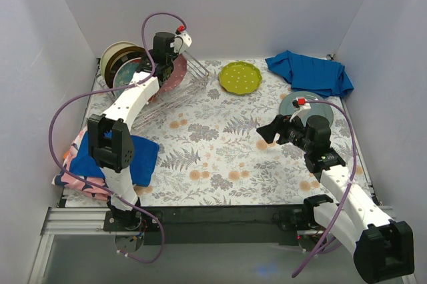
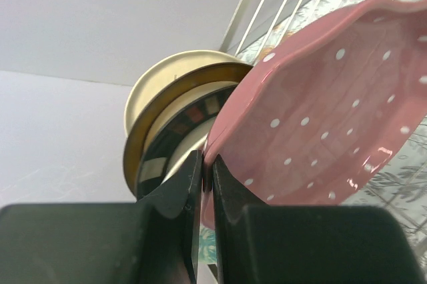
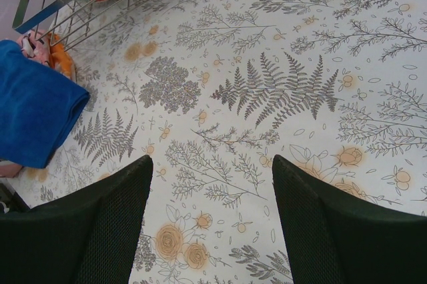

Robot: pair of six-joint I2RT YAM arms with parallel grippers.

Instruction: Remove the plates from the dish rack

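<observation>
Pinching pink plate rim at dish rack, left end effector, right end effector spread apart

The pink plate has white dots; the green plate is lime; the cloth is blue; grey ferns and orange flowers cover the surface.

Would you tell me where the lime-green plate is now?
Top view: the lime-green plate lies far-centre on the table, between the dish rack and the far-right blue cloth.
</observation>
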